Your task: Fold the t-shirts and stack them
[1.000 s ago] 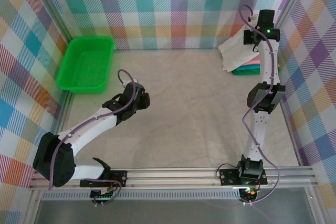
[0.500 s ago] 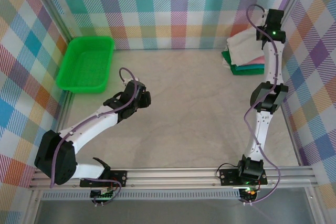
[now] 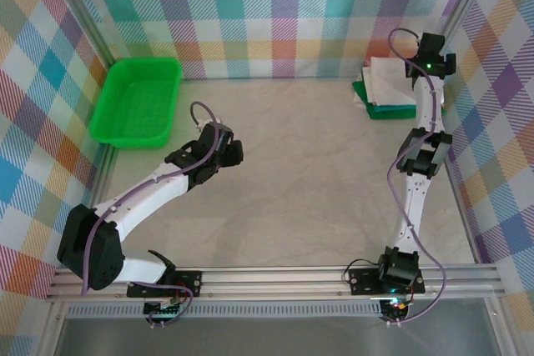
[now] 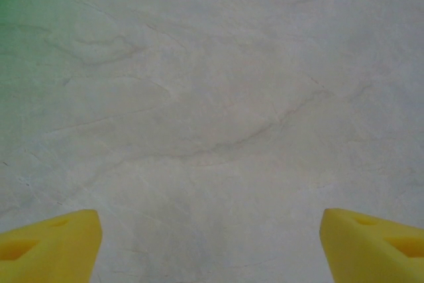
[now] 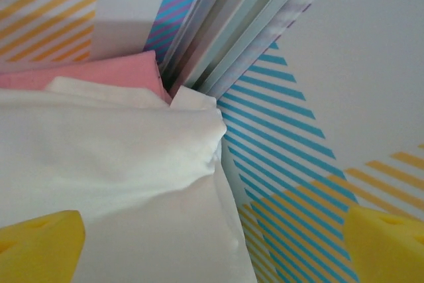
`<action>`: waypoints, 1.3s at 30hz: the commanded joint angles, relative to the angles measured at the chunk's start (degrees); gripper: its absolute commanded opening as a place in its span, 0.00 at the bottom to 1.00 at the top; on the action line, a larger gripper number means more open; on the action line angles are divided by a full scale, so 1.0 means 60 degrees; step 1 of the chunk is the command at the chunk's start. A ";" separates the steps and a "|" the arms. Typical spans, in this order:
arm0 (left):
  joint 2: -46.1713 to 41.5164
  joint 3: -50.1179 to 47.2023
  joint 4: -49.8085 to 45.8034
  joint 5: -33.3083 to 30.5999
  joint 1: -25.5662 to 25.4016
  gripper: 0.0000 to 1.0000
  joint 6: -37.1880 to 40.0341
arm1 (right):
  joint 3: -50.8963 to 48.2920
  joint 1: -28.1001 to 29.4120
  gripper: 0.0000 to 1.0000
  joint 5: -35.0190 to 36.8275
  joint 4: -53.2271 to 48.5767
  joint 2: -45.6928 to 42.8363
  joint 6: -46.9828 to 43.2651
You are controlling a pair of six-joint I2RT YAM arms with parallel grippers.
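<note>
The t-shirts lie folded in a stack in the back right corner, a white one (image 3: pixel 387 81) on top, with a green edge (image 3: pixel 360 92) and a teal edge (image 3: pixel 394 112) showing beneath. In the right wrist view the white shirt (image 5: pixel 112 164) covers a pink one (image 5: pixel 99 71). My right gripper (image 3: pixel 425 62) hovers at the stack's right edge, open (image 5: pixel 212 246), its yellow fingers (image 5: pixel 40 246) wide apart over the white cloth and gripping nothing. My left gripper (image 3: pixel 227 152) is open (image 4: pixel 212 246) over bare table, holding nothing.
A green plastic tray (image 3: pixel 108 114) sits at the back left against the checked wall. Metal frame posts (image 5: pixel 232 24) and checked walls (image 5: pixel 291 144) close in the corner right behind the stack. The pale table surface (image 3: pixel 300 172) stretches between the two arms.
The right arm carried the white shirt back onto the corner stack and its jaws opened, letting the shirt go. The left gripper opened wider and shifted slightly right.
</note>
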 commanded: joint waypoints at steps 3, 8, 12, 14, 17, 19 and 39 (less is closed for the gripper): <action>0.0013 0.0160 0.0331 -0.0701 -0.0063 0.89 0.0213 | -0.2066 0.0166 1.00 -0.0665 0.0001 -0.2910 0.1448; -0.0723 -0.0784 0.2178 -0.1592 0.0008 0.98 0.0956 | -0.6448 0.1049 1.00 -0.1581 0.1129 -0.5886 0.2142; -0.2375 -0.3383 0.6204 -0.2466 0.0242 1.00 0.1923 | -1.0904 0.1880 1.00 -0.2393 0.2849 -0.8734 0.3095; -0.2966 -0.4431 0.7565 -0.2449 0.0577 1.00 0.2423 | -1.2950 0.2104 1.00 -0.3239 0.3752 -1.0005 0.3850; -0.3399 -0.5241 0.7953 -0.2375 0.1219 1.00 0.3067 | -1.5763 0.2431 1.00 -0.3873 0.4701 -1.1617 0.4924; -0.3383 -0.5756 0.8315 -0.2365 0.1494 1.00 0.3548 | -1.7276 0.2555 1.00 -0.3954 0.5179 -1.2326 0.5505; 0.0473 -0.6420 1.1786 -0.0162 0.4043 0.99 0.4005 | -2.1906 0.2775 1.00 -0.3183 1.0928 -1.2498 0.3444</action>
